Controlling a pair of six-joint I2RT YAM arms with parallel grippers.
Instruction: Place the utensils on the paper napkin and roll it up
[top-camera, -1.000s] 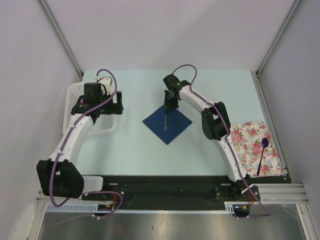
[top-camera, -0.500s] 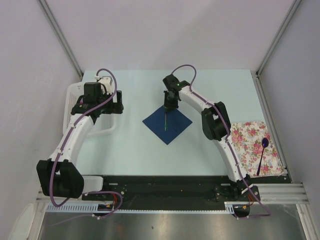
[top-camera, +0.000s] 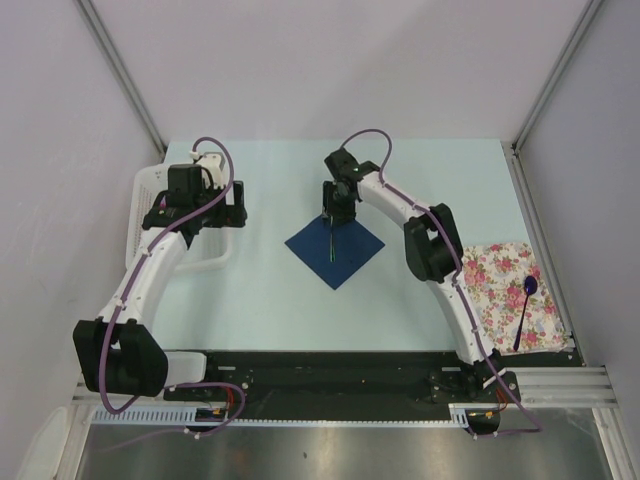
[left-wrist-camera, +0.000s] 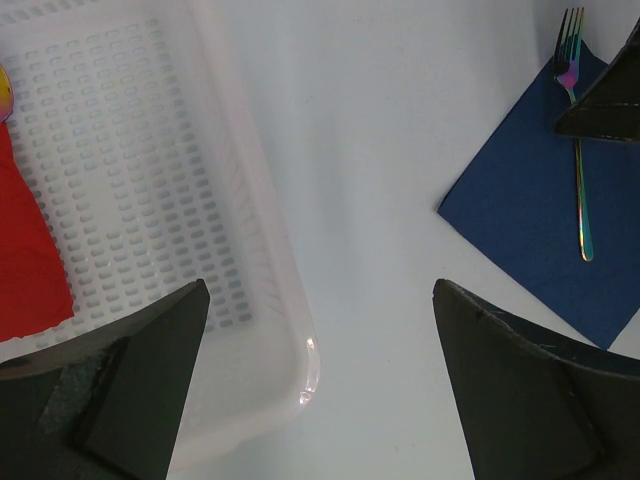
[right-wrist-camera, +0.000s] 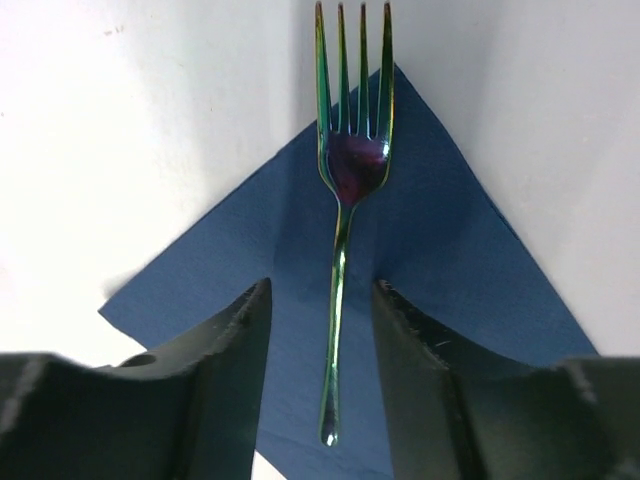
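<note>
A pale blue-green counter (top-camera: 270, 290) filled the top view, with two white robot arms reaching in from 6 o'clock.

The left arm stretched toward 10 o'clock. Its left hand (left-wrist-camera: 320, 300) hung over the right side of a white perforated plastic basket (top-camera: 145, 215), which sat at the 9 o'clock edge of the counter. The fingers were spread wide and had hold of nothing.

The right arm curved toward 12 o'clock, and its right hand (right-wrist-camera: 322, 300) hung over the far corner of the napkin. Its fingers were parted, one to each side of the fork's handle, with a gap on both sides and nothing gripped.

A white cloth with a pink floral print (top-camera: 500, 290) lay at 4 o'clock by the right edge.

The navy-blue paper napkin (top-camera: 350, 250) lay flat near the centre of the counter, turned like a diamond with corners at 12, 3, 6 and 9 o'clock.

A flat red object (left-wrist-camera: 25, 250) lay inside the basket, only partly in view.

A fork (right-wrist-camera: 352, 165), shining green and purple, lay along the napkin's 12-to-6 line, its tines at 12 o'clock reaching past the napkin's corner over the bare counter.

A spoon (top-camera: 524, 310) with a dark handle rested on the floral cloth, its purple bowl toward 12 o'clock, well apart from the napkin.
</note>
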